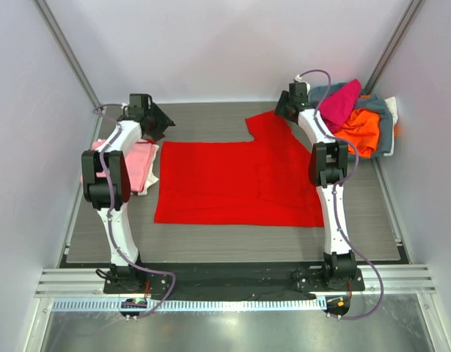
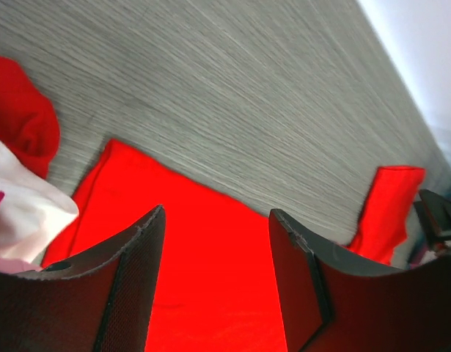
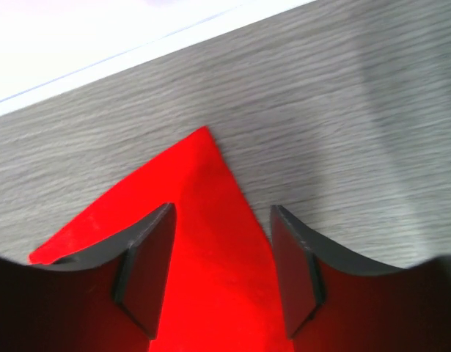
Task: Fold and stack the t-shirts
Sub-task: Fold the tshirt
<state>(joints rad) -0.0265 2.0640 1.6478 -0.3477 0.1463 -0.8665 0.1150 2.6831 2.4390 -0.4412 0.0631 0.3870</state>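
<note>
A bright red t-shirt [image 1: 240,183] lies spread flat on the grey table. My left gripper [image 1: 158,121] is open above its far left corner; in the left wrist view the red cloth [image 2: 210,293] lies under the spread fingers of the left gripper [image 2: 216,216]. My right gripper [image 1: 284,108] is open over the far right sleeve [image 1: 268,125]; in the right wrist view the sleeve's pointed corner [image 3: 207,169] lies between the fingers of the right gripper [image 3: 221,216]. Neither holds cloth. A folded pink shirt [image 1: 141,165] lies at the left.
A grey-blue cloth [image 1: 383,121] at the back right lies in a heap with a magenta shirt [image 1: 342,103], an orange shirt [image 1: 357,130] and white cloth [image 1: 391,110]. White cloth [image 2: 20,213] and a red fold [image 2: 20,121] show at the left wrist view's left. White walls enclose the table.
</note>
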